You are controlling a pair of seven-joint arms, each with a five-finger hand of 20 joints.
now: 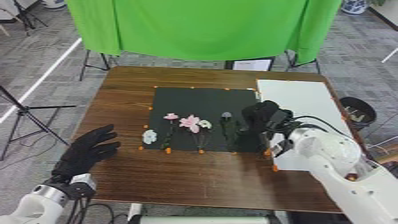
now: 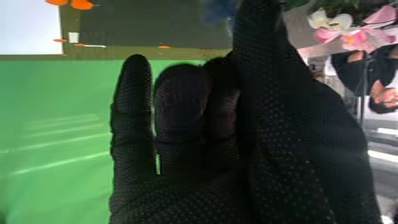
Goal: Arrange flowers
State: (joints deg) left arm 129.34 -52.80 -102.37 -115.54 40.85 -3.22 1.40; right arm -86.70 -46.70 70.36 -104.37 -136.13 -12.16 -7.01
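My right hand [image 1: 258,116] is over the right part of the black mat [image 1: 187,95], just right of the bluish flower [image 1: 226,115]. In the right wrist view the hand [image 2: 178,135] has its fingers curled, with a small blue flower by them at the top of the view; pink flowers [image 2: 354,37] and a white bloom [image 2: 340,21] lie beyond it. On the mat are a small pink flower [image 1: 171,116], a larger pink one [image 1: 189,123], a white bloom [image 1: 204,124] and a separate white flower [image 1: 149,136] near the left edge. My left hand [image 1: 84,152] is open at the table's left edge.
A white board [image 1: 289,95] lies to the right of the mat, partly under my right arm. Orange markers [image 1: 169,150] edge the mat on the brown table [image 1: 178,175]. A green cloth [image 1: 195,30] hangs behind the table, and a black bin [image 1: 358,110] stands off its right side.
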